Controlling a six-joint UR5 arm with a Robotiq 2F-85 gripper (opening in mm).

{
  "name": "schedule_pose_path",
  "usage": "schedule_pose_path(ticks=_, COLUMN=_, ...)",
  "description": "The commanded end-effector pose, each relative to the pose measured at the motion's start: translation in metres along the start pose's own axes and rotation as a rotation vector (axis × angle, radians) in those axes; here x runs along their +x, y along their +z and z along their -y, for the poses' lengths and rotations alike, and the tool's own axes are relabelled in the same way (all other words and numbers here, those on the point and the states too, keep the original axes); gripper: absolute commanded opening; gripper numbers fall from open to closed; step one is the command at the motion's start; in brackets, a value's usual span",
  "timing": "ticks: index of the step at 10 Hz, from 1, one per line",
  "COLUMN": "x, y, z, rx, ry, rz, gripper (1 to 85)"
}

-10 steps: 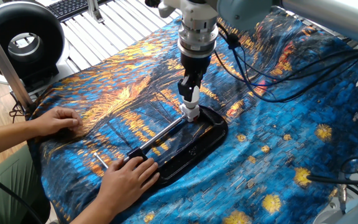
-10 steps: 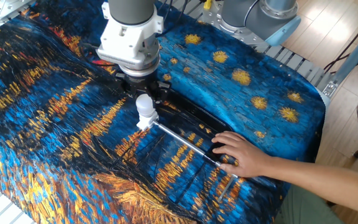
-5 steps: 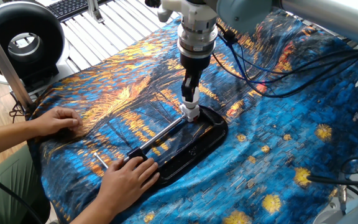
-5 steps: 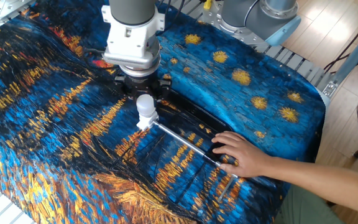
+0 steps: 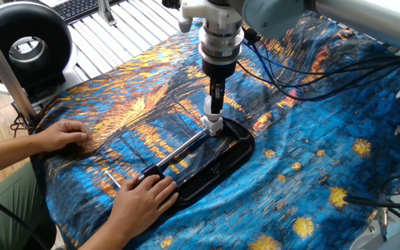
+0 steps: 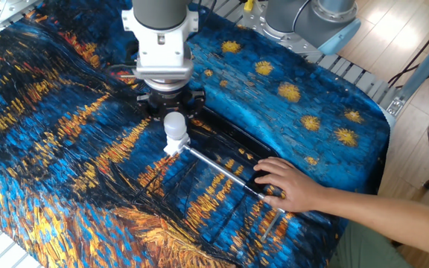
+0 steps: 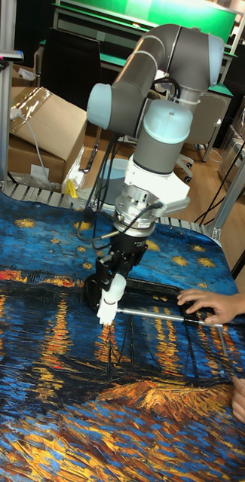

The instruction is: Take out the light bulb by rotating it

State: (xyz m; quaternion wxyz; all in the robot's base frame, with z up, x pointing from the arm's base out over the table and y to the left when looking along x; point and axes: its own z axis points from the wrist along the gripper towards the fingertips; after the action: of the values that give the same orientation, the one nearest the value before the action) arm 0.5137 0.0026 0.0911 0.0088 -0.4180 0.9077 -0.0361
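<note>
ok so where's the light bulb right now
The light bulb stands upright between the gripper fingers, at the far end of the black tray, on top of the metal rod's end fitting.

A blue-and-orange painted cloth point(image 5: 311, 160) covers the bench. On it, near the middle, lies a flat black plastic tray point(image 5: 229, 161). At the tray's far end stands the small white frosted light bulb point(image 6: 173, 126), upright on a short white socket point(image 5: 214, 126). The gripper point(image 5: 216, 103) hangs straight above the bulb, its jaws on either side of it. From the socket a thin metal rod point(image 6: 218, 168) runs along the tray toward the person. One bare hand point(image 6: 287, 184) rests on the rod's near end; the other bare hand point(image 5: 62, 134) lies flat on the cloth, well apart from the tray.
</note>
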Motion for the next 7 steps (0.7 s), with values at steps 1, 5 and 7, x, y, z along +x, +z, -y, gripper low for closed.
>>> schedule_pose_path(ticks=1, x=-0.003, y=-0.001, z=0.006, rx=0.023, ry=-0.147, rz=0.013, gripper=15.0)
schedule_pose_path(ticks=5, x=-0.009, y=-0.002, z=0.014, rx=0.056, ry=-0.25, rz=0.032, gripper=13.3)
schedule_pose_path(ticks=7, x=-0.012, y=-0.001, z=0.018, rx=0.077, ry=-0.285, rz=0.035, gripper=13.3)
